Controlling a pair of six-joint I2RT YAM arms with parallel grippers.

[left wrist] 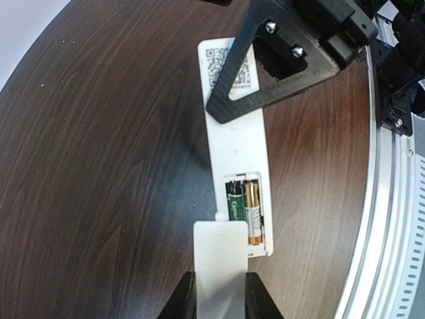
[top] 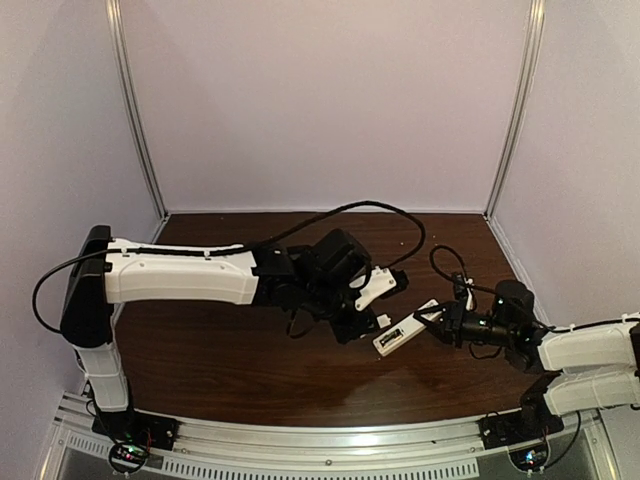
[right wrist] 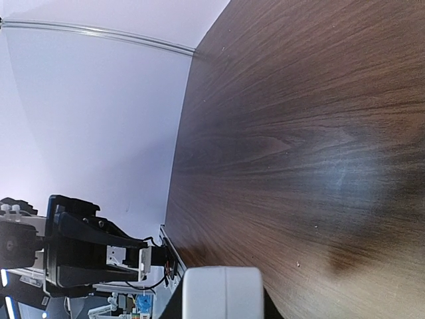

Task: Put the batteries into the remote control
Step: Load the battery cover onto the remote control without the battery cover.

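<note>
Two batteries (left wrist: 243, 209) lie in the recess of the remote control (left wrist: 239, 143). We see the left gripper (left wrist: 220, 296) pinching the white cover (left wrist: 220, 256), and the right gripper (top: 430, 318) clamped on the remote's end.

Left claw (left wrist: 220, 297) holds cover (left wrist: 220, 256); batteries (left wrist: 244, 207) fill remote control (left wrist: 238, 143).

Remote control (left wrist: 239, 149) white, batteries (left wrist: 244, 207) green and gold, table (left wrist: 99, 166) dark woodgrain.

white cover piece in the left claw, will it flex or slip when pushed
The small flat white plastic cover piece looks thin, so probably light and slightly bendy. The left claw pinches only one end, so a push might pivot it or let the smooth plastic slip. Being flat, it should not roll.
</note>
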